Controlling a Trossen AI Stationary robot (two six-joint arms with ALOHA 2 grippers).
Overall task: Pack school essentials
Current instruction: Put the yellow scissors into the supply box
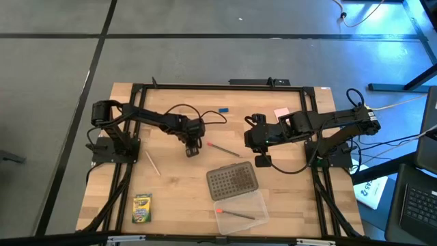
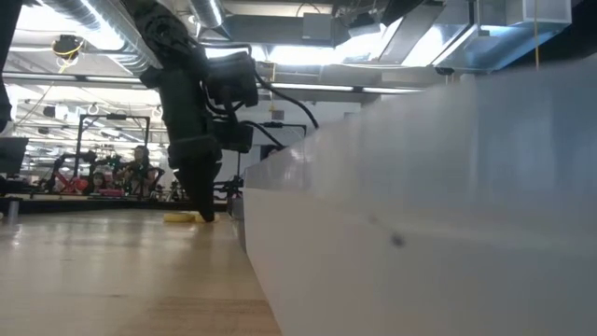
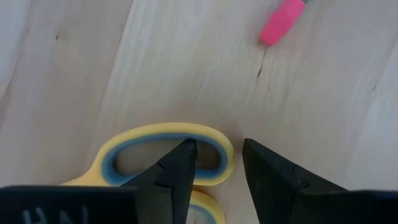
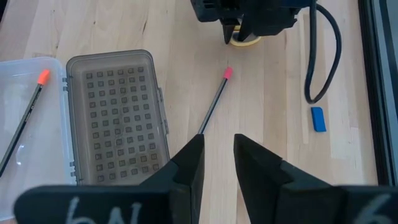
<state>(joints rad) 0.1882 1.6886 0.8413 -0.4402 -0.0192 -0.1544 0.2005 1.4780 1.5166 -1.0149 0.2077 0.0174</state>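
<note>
Yellow-handled scissors (image 3: 165, 158) flat on worktop (image 1: 171, 188), mid-left, under left tool (image 3: 214, 165); one finger thru handle loop, other outside, slightly apart, rim not clamped yet. Step: scissors pickup. Next: pinch, lift, carry to clear case (image 1: 240, 209). Right tool (image 4: 214, 162) hovers nr centre, fingers narrowly apart, holding nothing

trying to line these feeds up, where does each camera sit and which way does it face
High: above the table, looking straight down; both arms show.
Low: at table-top height, looking level across; the clear case fills its right, one arm descends.
Left wrist: looks past the left gripper, jaws straddling the yellow-handled scissors handle.
Right wrist: looks past the right gripper at the grey dotted lid.
Shared: both wrist views show the pink-tipped pencil.
</note>
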